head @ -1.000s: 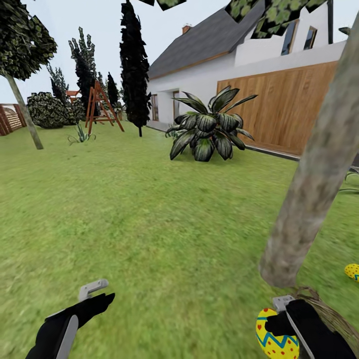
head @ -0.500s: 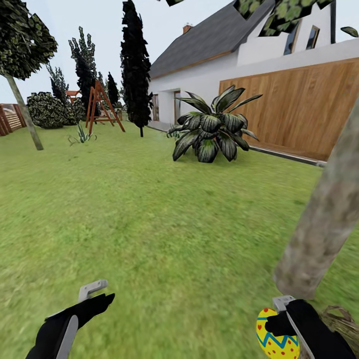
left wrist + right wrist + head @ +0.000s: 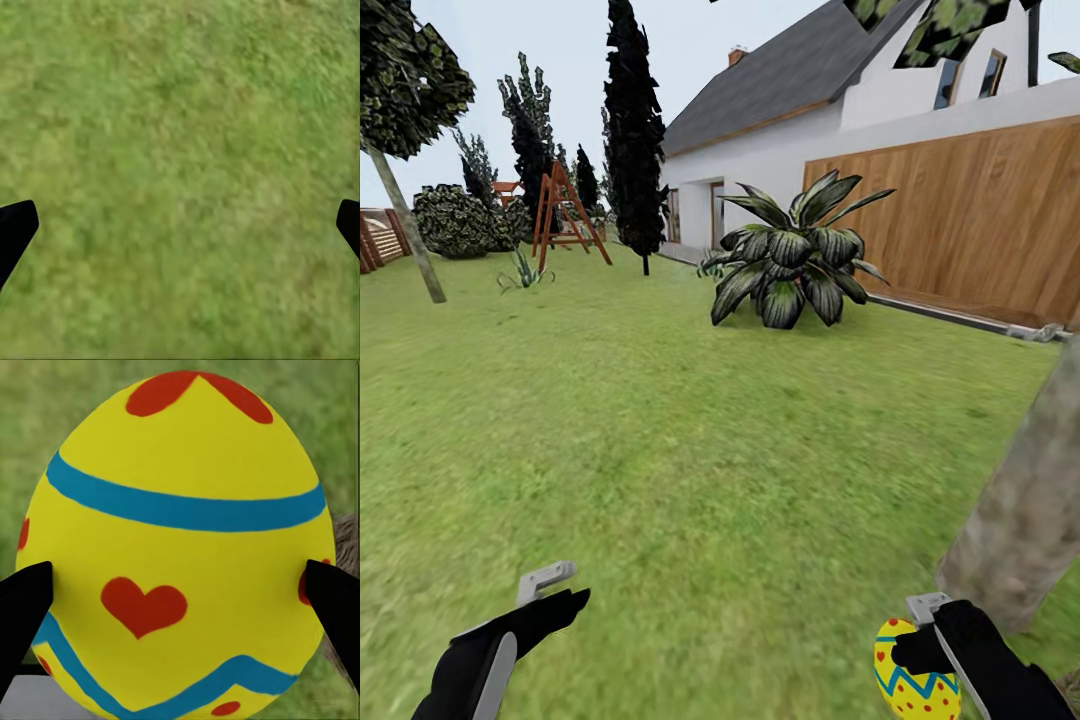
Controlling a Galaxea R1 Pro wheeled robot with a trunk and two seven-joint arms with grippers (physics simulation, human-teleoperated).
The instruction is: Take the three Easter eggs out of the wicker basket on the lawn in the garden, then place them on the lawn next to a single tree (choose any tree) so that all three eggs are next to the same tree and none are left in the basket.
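One Easter egg (image 3: 915, 675) sat at the lower right of the head view, and my right tool (image 3: 180, 592) was closed on it, with a black finger (image 3: 26, 607) pressed on each side of the yellow shell. My left tool (image 3: 180, 225) at the lower left was wide apart and held nothing, only the lawn (image 3: 680, 440) was under it. At the right edge stood the tree (image 3: 1030, 510), just beside the egg. I saw the white house (image 3: 780, 130) far behind.
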